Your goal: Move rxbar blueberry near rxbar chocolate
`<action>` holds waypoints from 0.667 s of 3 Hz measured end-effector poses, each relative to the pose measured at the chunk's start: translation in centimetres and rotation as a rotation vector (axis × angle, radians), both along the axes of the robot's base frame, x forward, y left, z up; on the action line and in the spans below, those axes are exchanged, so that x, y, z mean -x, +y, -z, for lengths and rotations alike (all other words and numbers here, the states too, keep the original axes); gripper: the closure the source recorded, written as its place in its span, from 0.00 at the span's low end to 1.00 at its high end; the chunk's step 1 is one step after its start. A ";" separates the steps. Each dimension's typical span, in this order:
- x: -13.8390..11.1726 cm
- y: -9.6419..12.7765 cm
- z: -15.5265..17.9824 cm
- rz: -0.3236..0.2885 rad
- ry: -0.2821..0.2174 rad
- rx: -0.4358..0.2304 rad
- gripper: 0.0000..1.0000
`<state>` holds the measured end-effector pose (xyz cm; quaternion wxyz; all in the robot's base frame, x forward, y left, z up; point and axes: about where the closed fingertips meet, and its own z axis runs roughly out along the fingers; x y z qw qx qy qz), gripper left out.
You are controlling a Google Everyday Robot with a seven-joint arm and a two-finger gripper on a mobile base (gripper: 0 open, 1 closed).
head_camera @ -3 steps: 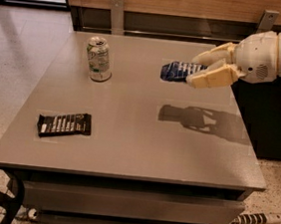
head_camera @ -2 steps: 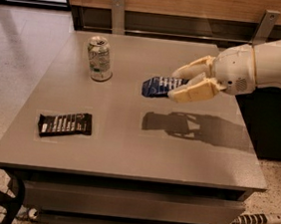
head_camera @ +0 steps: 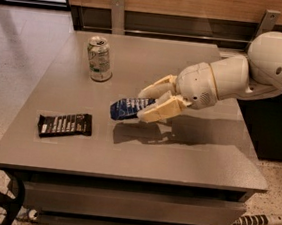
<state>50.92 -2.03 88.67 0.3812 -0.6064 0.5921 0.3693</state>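
My gripper (head_camera: 145,103) reaches in from the right over the middle of the grey table (head_camera: 187,154) and is shut on the rxbar blueberry (head_camera: 127,108), a dark blue wrapper with white lettering. The bar sticks out to the left of the fingers and hangs a little above the tabletop, with its shadow just below it. The rxbar chocolate (head_camera: 65,124), a flat black wrapper with white lettering, lies on the table near the front left, to the left of and below the blue bar.
A pale green-and-white drink can (head_camera: 99,58) stands upright at the back left of the table. A wooden wall and metal posts run behind the table. Dark wheels (head_camera: 1,195) show at the bottom left by the floor.
My gripper has carried the blue bar from the right back of the table leftward and toward the front, lower over the tabletop and closer to the black bar.
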 end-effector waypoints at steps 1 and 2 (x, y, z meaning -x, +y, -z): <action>0.0 0.0 0.0 0.000 0.000 0.000 1.00; 0.1 0.2 0.0 -0.004 0.000 0.000 0.82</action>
